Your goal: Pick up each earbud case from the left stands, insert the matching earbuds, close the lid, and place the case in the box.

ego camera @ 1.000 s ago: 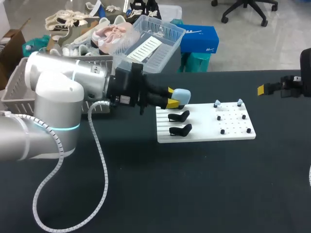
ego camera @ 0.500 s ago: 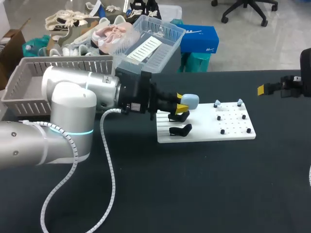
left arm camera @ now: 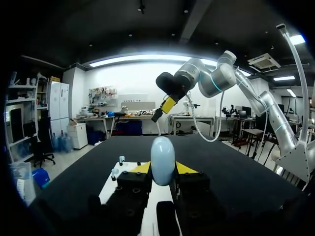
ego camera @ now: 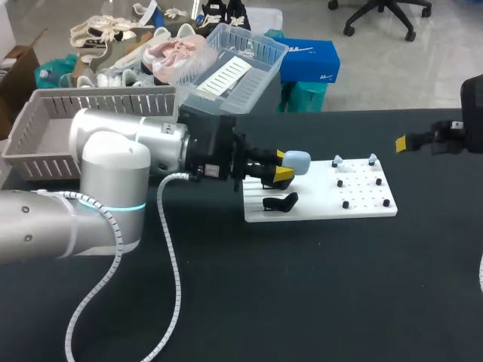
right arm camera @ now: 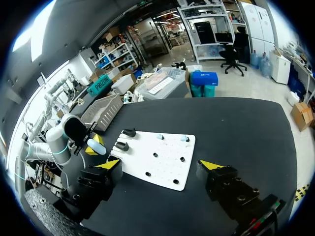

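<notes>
The matte black table top (ego camera: 317, 302) carries all task items. The silver-grey left arm (ego camera: 113, 166) enters from 9 o'clock. Over the last second it has advanced toward 3 o'clock and dropped slightly. Its left gripper (ego camera: 282, 165) now sits over the 9 o'clock end of the white perforated stand plate (ego camera: 317, 207). The grey slatted plastic basket (ego camera: 98, 94) at 10 o'clock has not moved; it is probably the box named in the task. The right gripper (right arm camera: 161, 166), at 2 o'clock of the table, has shifted only marginally. Its jaws stand wide apart with nothing between them.

The left gripper's jaws are clamped on the pale blue egg-shaped earbud case (left arm camera: 163, 160). One yellow tip bears on each flank, and the rounded end projects ahead of the fingers. The case has travelled with the arm and is held clear of the stands, above the plate. One black curved stand (ego camera: 279, 202) is visible at 7 o'clock of the case. The second stand, seen a second ago, is now partly hidden behind the gripper. Two small pale earbuds (ego camera: 337, 160) remain on pegs along the 12 o'clock edge of the plate, at 3 o'clock of the case.

Assessment: pick-up of this case is complete. The lid appears shut, so opening it, inserting the earbuds, closing it and moving the case to the basket are all outstanding.

Markings: no writing, label or brand mark can be read on the case, plate, basket or grippers
</notes>
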You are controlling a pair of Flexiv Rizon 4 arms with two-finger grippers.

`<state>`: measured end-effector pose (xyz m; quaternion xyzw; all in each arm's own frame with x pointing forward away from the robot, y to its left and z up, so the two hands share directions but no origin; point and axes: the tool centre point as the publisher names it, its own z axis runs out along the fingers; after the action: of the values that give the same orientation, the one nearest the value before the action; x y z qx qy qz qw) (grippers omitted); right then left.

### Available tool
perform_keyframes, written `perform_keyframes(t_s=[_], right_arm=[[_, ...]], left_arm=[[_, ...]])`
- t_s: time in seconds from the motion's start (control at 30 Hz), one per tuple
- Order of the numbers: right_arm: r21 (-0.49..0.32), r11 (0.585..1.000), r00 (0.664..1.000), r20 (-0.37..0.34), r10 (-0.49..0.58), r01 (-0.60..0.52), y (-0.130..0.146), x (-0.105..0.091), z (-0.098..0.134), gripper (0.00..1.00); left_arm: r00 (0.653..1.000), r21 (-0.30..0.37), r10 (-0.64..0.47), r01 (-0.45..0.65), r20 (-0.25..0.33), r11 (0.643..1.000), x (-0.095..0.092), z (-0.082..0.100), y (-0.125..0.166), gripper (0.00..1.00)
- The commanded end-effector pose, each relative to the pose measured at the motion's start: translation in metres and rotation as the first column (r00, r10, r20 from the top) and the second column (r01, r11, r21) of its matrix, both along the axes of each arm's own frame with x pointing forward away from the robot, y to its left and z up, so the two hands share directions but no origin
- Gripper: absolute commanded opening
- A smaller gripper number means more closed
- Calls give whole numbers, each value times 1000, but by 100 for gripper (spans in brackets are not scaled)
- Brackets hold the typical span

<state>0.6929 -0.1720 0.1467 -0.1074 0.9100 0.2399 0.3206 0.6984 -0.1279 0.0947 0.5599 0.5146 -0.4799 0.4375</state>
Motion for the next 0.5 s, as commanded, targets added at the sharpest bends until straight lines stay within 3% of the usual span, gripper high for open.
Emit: perform_keyframes(t_s=[0.03,0.5], right_arm=[[-2,1000,1000,4,21,-21,7,-4,4,100],[-34,988,988,31,151,-150,61,-35,15,100]], left_arm=[[1000,-8,-7,7,-2,1000,6,-4,-4,0],[1000,-48,12,-11,22,999,7,-6,-7,0]])
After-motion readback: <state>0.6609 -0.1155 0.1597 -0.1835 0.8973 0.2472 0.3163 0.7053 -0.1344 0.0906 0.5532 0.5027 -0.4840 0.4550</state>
